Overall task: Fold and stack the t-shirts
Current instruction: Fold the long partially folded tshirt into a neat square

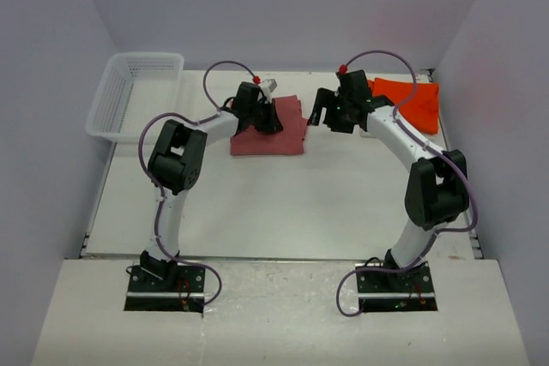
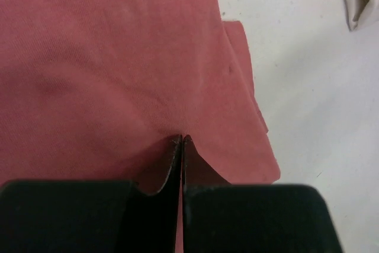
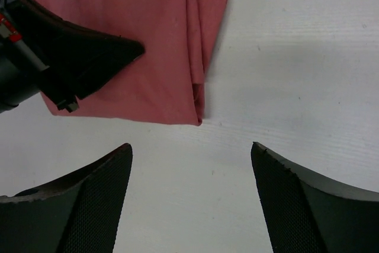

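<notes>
Rose-red t-shirt (image 1: 283,136): was laid folded into a rough rectangle at the middle of the table (image 1: 300,203), towards the far side.
Left gripper (image 2: 180,141): was seen with jaws pressed together; its tips were set down on the rose-red cloth, well inside the fold's edge; whether any cloth was pinched could not be told.
Right gripper (image 3: 190,146): was spread wide; held over bare table just beside the shirt's edge, not touching it.
Orange t-shirt (image 1: 413,99): was placed at the far right corner, behind the right arm.
White t-shirt (image 2: 358,1): only a corner was shown, apart from the red one.
Basket (image 1: 146,56): was set at the far left.
</notes>
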Action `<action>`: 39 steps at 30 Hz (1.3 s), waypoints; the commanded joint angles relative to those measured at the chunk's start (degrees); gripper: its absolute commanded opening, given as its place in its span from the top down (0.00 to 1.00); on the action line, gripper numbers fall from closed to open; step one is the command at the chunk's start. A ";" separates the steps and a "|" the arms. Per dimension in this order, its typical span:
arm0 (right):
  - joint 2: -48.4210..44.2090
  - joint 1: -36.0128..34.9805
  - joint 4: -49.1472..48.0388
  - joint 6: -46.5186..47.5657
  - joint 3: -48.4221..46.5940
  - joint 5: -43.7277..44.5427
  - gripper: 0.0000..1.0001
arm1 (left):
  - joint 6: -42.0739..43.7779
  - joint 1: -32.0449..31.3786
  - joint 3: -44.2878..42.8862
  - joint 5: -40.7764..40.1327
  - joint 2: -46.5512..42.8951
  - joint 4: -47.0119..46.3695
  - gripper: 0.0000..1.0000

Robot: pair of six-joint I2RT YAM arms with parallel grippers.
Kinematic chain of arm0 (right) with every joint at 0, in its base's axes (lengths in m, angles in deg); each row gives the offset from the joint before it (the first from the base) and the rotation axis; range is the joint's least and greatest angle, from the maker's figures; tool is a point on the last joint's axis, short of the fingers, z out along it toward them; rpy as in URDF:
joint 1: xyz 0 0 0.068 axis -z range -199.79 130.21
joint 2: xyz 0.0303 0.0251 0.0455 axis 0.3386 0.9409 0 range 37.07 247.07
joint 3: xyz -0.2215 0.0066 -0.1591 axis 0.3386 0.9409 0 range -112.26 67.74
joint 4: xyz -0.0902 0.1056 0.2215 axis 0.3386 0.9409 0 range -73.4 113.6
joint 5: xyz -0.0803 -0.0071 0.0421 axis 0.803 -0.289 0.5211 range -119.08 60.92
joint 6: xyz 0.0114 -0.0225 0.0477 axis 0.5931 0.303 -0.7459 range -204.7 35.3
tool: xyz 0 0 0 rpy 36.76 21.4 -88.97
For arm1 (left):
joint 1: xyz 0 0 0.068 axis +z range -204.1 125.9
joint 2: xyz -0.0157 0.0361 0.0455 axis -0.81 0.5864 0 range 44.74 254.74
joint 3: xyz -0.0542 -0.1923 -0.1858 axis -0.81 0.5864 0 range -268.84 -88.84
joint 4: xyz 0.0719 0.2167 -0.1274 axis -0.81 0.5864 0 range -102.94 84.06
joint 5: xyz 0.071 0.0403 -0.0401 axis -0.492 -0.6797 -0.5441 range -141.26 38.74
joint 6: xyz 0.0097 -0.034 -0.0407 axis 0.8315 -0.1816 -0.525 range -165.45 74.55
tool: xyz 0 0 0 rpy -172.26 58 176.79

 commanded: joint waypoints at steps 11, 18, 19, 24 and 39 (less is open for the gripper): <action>13.39 5.10 6.16 2.56 -11.44 -13.60 0.14 | -6.18 -1.13 15.99 -6.90 -9.14 -7.31 1.00; 14.80 5.18 4.77 2.13 -9.26 -20.26 0.13 | -9.87 -4.11 28.75 -8.75 -16.97 -11.97 1.00; 14.28 5.18 3.63 1.86 -7.77 -20.98 0.12 | -9.96 -4.81 29.62 -8.58 -17.41 -12.06 1.00; 10.06 5.10 -3.49 -0.77 2.69 -24.49 0.11 | -11.10 -7.98 32.80 -8.57 -19.52 -12.93 1.00; -1.90 4.83 -15.46 -9.20 26.42 -16.16 0.09 | -13.21 -12.82 29.37 -9.19 -20.57 -11.97 1.00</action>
